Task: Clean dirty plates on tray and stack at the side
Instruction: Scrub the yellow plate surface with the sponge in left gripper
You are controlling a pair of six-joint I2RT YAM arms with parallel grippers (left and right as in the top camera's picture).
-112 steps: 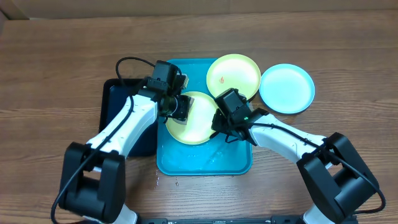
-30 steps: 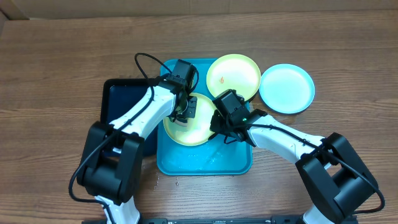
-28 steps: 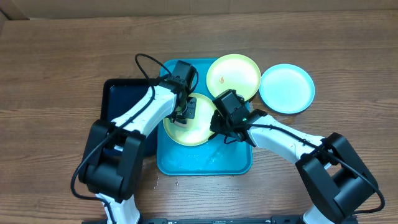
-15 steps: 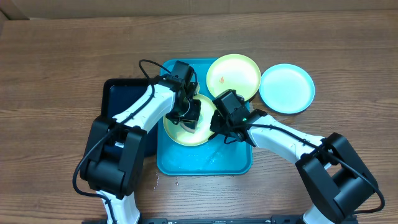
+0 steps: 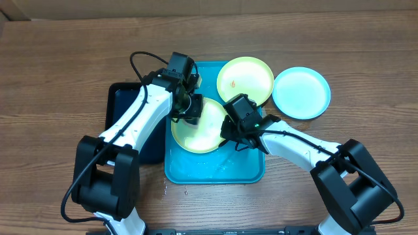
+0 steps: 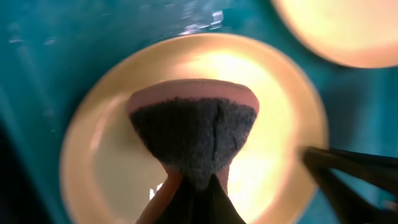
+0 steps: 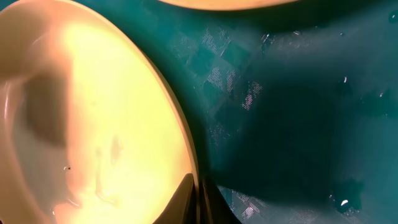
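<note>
Green plate (image 5: pixel 202 136) on tray (image 5: pixel 215 171): L arm bent over it, L fingers (image 6: pixel 198 210) clamp sponge (image 6: pixel 193 137); R fingers (image 7: pixel 185 202) pinch rim.

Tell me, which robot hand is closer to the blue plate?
Right. The right gripper pinches a green plate on the tray, a bit left of the blue plate. The left gripper, holding a sponge, is farther left.
</note>
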